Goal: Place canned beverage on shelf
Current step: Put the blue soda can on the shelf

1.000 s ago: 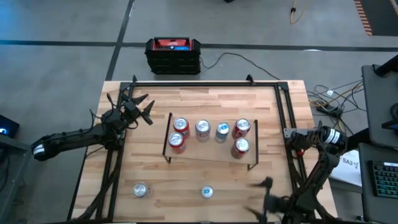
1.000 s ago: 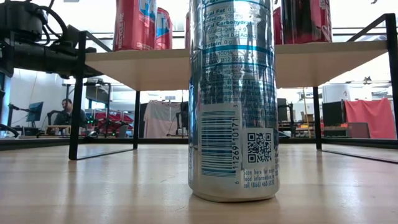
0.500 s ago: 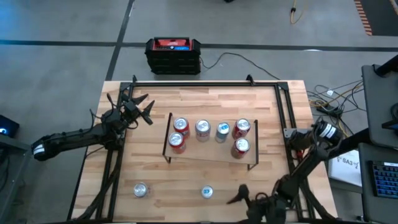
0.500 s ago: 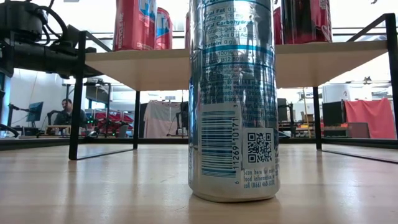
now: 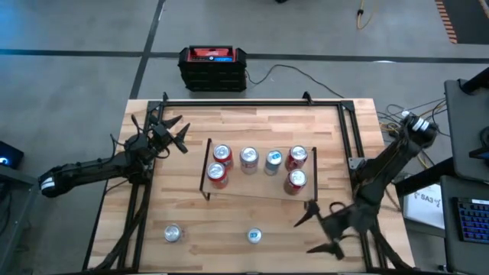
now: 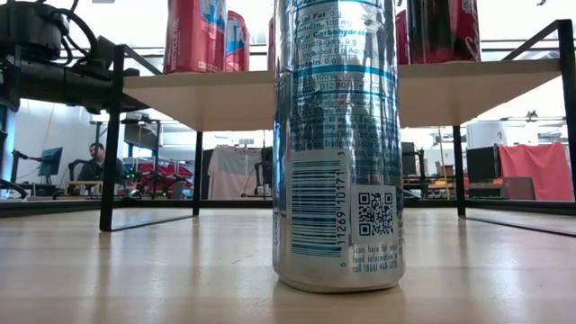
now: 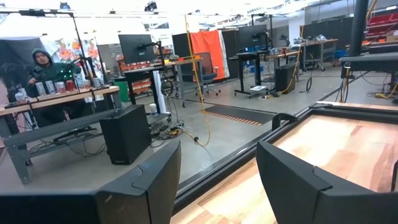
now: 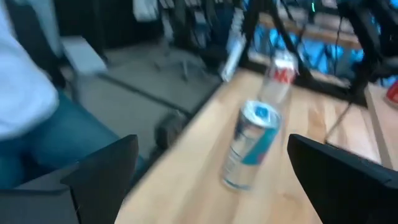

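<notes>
High view: wooden tabletop (image 5: 183, 206) on grey floor (image 5: 69, 84); both arms' fingers apart, empty.

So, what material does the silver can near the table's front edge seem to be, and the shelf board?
The silver can looks like thin metal, probably aluminium: glossy, reflective, with print on it. The shelf board looks like light wood, matte, on thin black legs, likely metal.

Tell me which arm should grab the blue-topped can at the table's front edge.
Right. The right gripper hangs open just beside that blue-topped can, which its wrist view faces; the left gripper waits at the far left, facing away.
</notes>
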Robot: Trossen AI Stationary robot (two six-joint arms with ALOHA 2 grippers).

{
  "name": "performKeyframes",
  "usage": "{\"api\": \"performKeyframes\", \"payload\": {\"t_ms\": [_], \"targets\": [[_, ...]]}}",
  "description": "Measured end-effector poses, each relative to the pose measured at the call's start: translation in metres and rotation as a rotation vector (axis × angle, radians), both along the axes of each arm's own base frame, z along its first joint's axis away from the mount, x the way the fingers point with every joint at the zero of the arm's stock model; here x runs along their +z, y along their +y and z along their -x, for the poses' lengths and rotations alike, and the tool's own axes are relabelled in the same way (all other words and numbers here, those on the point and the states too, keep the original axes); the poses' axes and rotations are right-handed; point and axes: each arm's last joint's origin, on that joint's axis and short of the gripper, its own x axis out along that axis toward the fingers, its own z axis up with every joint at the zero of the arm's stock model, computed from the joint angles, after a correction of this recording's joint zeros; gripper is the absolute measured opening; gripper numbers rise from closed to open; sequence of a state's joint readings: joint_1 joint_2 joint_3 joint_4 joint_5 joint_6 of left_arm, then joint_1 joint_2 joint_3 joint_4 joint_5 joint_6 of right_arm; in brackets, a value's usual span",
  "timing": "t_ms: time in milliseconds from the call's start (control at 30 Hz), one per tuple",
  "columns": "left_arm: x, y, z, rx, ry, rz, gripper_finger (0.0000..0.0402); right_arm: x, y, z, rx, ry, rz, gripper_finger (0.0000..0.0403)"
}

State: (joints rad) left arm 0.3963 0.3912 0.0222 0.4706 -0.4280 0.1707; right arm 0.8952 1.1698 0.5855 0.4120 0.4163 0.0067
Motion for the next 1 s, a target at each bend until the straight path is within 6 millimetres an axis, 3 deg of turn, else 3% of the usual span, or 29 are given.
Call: {"api": "performKeyframes", "payload": {"t_ms": [200,500,833,1000], "targets": [[0.0,0.0,0.0,0.0,0.0,0.0,0.0195,-0.014,-0.026,0.028,0.104,-0.037,-0.152,0.04],[0.0,0.0,0.0,0.0,0.0,0.0,0.0195,-0.03,-0.051,0.048,0.125,-0.058,-0.161,0.04],[0.0,0.0,0.0,0.0,0.001,0.0,0.0195,-0.016,-0.039,0.046,0.328,-0.038,-0.172,0.04],[0.0,0.0,0.0,0.0,0.0,0.0,0.0195,-0.021,-0.032,0.048,0.518,0.104,-0.131,0.04]]}}
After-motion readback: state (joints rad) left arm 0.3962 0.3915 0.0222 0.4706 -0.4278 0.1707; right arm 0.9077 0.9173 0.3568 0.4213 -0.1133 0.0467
